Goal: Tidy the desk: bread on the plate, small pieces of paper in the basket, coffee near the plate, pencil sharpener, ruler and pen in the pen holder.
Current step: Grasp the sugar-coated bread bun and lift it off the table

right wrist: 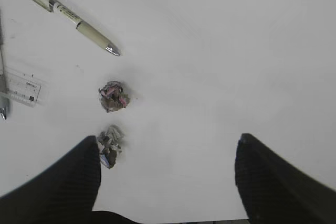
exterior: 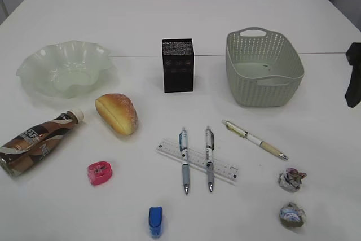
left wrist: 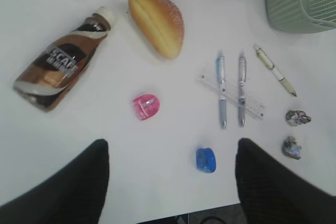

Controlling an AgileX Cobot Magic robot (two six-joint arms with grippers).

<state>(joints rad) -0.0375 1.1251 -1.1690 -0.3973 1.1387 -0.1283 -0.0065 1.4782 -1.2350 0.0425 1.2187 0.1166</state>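
Evidently nothing is tidied yet: both the left gripper [left wrist: 170, 182] and right gripper [right wrist: 168, 177] hang spread and empty, while bread [exterior: 117, 114], coffee [exterior: 36, 141], sharpeners, ruler [exterior: 197, 161], pens and paper balls lie on the worktop [exterior: 169, 21], plate [exterior: 63, 67], basket [exterior: 264, 67] and pen holder [exterior: 178, 65] unfilled.

Light: bright, even, overhead.
Shadows: faint, soft under my pens [exterior: 209, 158].
Focus: my wrist views slightly soft.

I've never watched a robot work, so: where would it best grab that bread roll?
Probably from straight above, fingers closing across the bread's narrower width at mid-length. It lies flat and elongated beside the plate, both long sides clear. The left gripper is nearer.
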